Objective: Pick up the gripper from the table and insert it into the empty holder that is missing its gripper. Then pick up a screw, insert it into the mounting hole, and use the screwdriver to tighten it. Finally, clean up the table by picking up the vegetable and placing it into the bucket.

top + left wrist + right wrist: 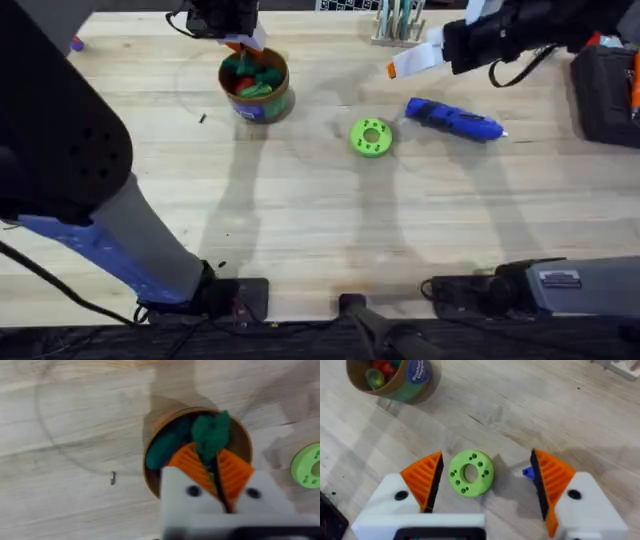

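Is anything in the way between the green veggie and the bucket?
No. The left gripper holds the vegetable right above the open bucket, pads closed on it. Other toy pieces already lie inside, but nothing covers the opening.

screwdriver [455,119] right of bucket [255,85]

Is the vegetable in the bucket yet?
Not quite: the left hand holds the vegetable directly over the bucket, fingers closed on it.
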Robot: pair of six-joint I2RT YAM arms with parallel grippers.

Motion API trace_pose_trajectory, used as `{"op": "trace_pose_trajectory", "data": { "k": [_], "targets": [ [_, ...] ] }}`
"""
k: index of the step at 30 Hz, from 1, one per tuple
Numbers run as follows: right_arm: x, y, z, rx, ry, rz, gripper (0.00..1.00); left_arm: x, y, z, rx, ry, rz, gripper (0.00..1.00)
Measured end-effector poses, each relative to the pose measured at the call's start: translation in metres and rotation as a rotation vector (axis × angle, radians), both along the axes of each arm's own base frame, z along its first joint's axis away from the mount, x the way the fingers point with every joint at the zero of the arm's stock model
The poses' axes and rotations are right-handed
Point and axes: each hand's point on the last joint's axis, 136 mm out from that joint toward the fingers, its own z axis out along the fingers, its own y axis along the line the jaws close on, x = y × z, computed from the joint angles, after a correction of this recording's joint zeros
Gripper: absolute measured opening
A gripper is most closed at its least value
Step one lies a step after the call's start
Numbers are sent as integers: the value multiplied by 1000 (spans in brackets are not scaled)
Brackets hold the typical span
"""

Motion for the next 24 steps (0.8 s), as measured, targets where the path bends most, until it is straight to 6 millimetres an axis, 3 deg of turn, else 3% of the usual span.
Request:
{"op": "trace_pose_trajectory", "data": {
  "k": [5,6,16,24],
  "targets": [
    [0,0,0,0,0,0,991,-1,0,0,1,4,-1,877],
    [0,0,0,0,0,0,992,-2,0,0,0,7,1,951],
    [0,0,0,0,0,0,991,-20,2,-2,7,72,0,985],
    [-3,0,-2,-1,14,0,991,-53,5,35,7,69,-4,987]
  ]
}}
